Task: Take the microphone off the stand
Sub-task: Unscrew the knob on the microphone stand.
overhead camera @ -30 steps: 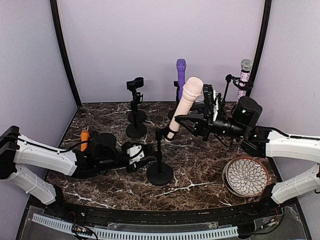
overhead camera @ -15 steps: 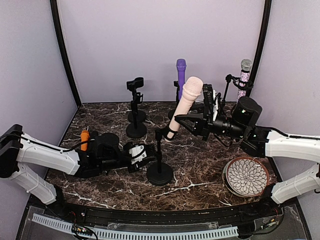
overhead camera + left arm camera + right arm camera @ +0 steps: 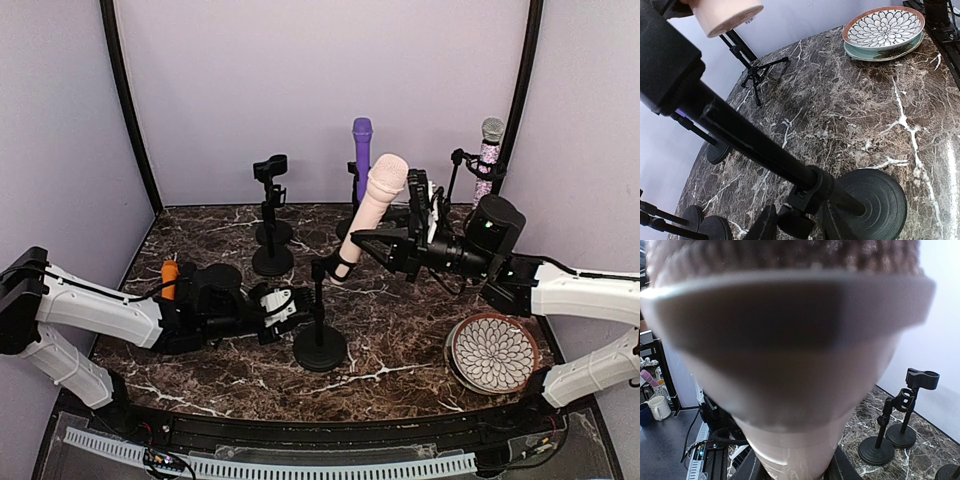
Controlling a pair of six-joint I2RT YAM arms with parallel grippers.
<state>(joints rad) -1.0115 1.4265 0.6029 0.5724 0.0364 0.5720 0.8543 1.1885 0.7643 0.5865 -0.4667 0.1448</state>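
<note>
Crowding pink microphone (image 3: 375, 200), its stand (image 3: 320, 350): purple microphone (image 3: 361, 150), second stand (image 3: 270, 168), patterned plate (image 3: 492, 352).

A robotics lab test cell is showing itself here: plain lilac backdrop panels (image 3: 300, 90) are enclosing a marble-patterned tabletop (image 3: 400, 340) far, left and right; a mug (image 3: 657, 407) and loose cables (image 3: 695, 440) are sitting outside.
</note>
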